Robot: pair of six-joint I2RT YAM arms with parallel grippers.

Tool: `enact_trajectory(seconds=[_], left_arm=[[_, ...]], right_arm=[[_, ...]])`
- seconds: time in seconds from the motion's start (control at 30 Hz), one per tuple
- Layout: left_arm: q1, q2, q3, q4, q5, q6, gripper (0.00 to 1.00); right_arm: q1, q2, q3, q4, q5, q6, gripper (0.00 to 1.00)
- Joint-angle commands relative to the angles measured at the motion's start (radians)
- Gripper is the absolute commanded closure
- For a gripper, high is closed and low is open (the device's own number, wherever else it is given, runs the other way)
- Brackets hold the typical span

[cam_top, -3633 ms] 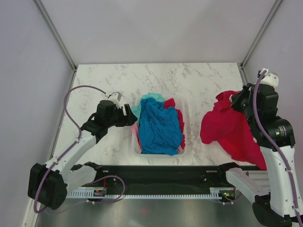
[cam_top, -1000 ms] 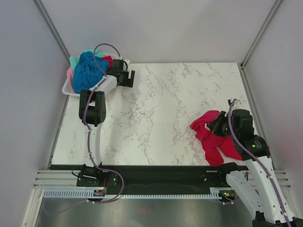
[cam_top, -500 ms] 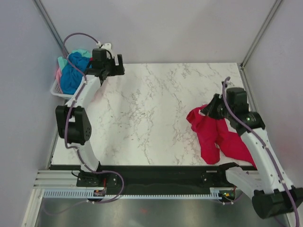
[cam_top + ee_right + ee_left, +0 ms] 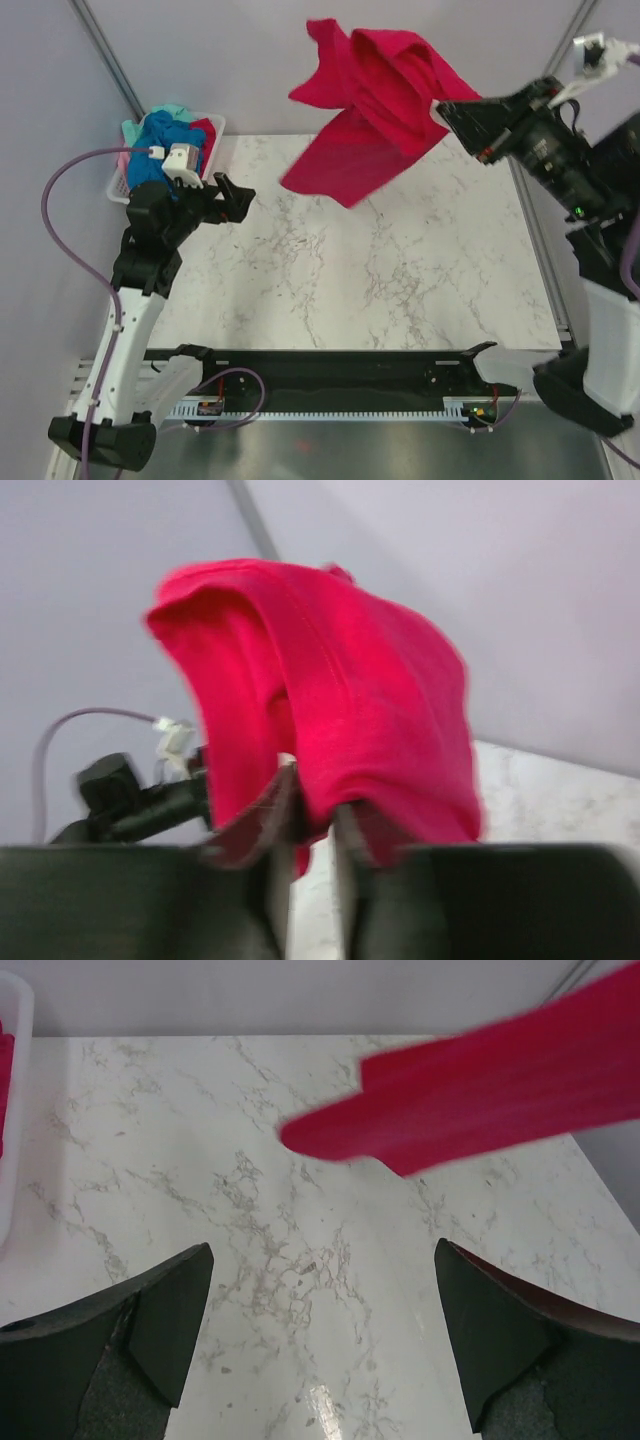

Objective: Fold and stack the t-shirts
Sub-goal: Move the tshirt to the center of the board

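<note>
The red shirt [image 4: 375,95] is being gripped aloft by the right hand [image 4: 310,812], seen plainest from its wrist. The left hand [image 4: 322,1260] is being held open.

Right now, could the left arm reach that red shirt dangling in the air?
Probably yes: the left hand is open and faces the hanging edge of the red shirt, with nothing between. The right hand holds it aloft.
</note>
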Motion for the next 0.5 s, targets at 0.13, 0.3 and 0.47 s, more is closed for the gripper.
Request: enact_trajectory(seconds=[0.13, 0.3, 0.47], left_arm=[[0.003, -0.27, -0.092, -0.176, -0.034, -0.049, 0.0], [0.003, -0.428, -0.238, -0.255, -0.018, -0.059, 0.0], [-0.017, -0.526, -0.341, -0.278, -0.065, -0.124, 0.01]], right_arm=[[-0.017, -0.427, -0.967, -0.111, 0.784, 0.128, 0.02], [-0.081, -0.626, -1.25, -0.156, 0.814, 0.337, 0.02], [-0.081, -0.64, -1.256, -0.142, 0.724, 0.336, 0.02]])
